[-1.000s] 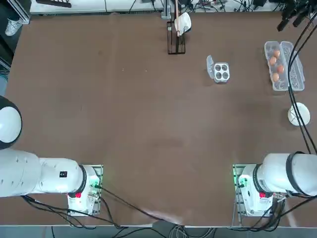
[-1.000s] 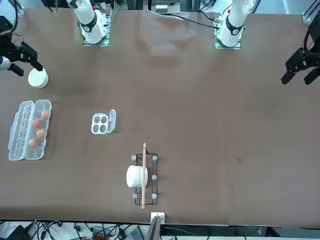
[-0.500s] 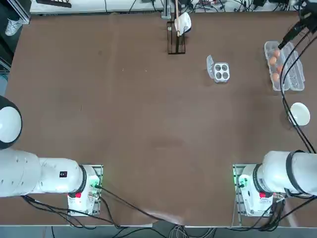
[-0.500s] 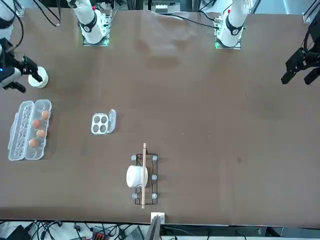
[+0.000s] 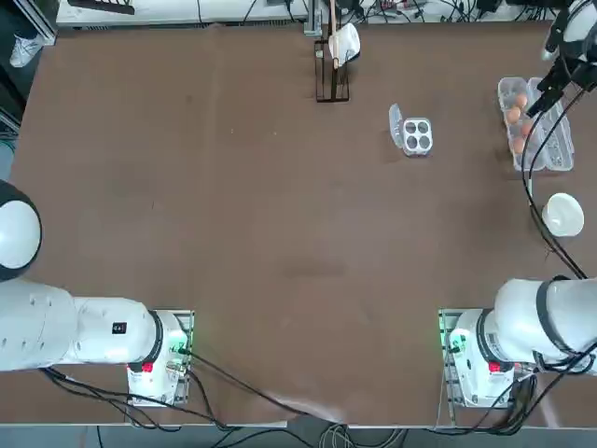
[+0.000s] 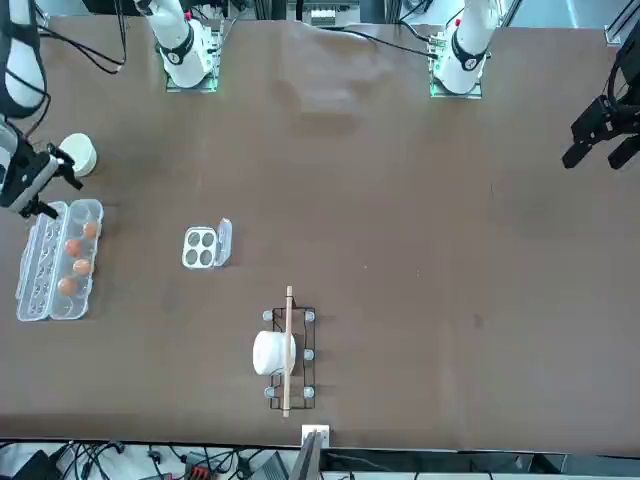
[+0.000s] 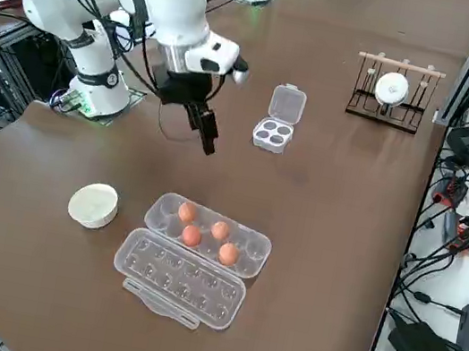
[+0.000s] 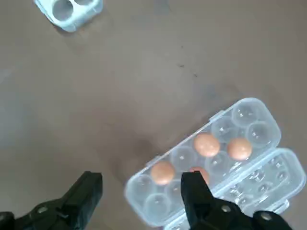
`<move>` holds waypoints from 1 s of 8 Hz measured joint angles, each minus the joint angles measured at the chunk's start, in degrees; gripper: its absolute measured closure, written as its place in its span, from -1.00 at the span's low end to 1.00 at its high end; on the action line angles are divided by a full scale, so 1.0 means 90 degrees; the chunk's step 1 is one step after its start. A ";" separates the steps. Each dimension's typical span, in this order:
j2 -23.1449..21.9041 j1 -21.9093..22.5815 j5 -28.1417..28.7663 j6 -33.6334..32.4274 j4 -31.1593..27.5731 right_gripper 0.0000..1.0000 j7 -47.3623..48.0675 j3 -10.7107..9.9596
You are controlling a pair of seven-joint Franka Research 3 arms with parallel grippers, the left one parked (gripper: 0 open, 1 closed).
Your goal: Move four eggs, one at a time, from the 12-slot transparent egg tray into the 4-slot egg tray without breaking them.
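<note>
The 12-slot transparent egg tray [image 7: 260,246] lies open near the table's right edge, its lid [image 7: 180,280] folded flat beside it. Several brown eggs [image 7: 220,229] sit in its cups; the wrist view shows them too, eggs [image 8: 206,144] in the tray [image 8: 250,108]. My right gripper [image 7: 207,133] hangs open and empty above the table, just short of that tray, its fingers [image 8: 87,190] spread wide. From overhead the gripper [image 5: 548,86] overlaps the tray [image 5: 543,161]. The small 4-slot egg tray [image 5: 416,135] stands further in, with bare cups and its flap up.
A round white bowl [image 5: 563,214] sits on the table between the long tray and my base. At the far edge a wire rack with a wooden bar holds a white cup [image 5: 341,43]. Black cables trail from the right arm over the long tray.
The right arm has come down from higher above the table to a spot over the long tray. The gripper stayed open. The eggs and trays have not moved.
</note>
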 joint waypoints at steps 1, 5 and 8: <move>0.0354 -0.0101 -0.0002 0.0540 -0.0009 -1.00 -0.0517 -0.0001; 0.1395 -0.0345 -0.0099 0.1564 0.0012 -1.00 -0.1287 -0.0006; 0.1707 -0.0510 -0.0116 0.1561 0.0013 -1.00 -0.1477 -0.0006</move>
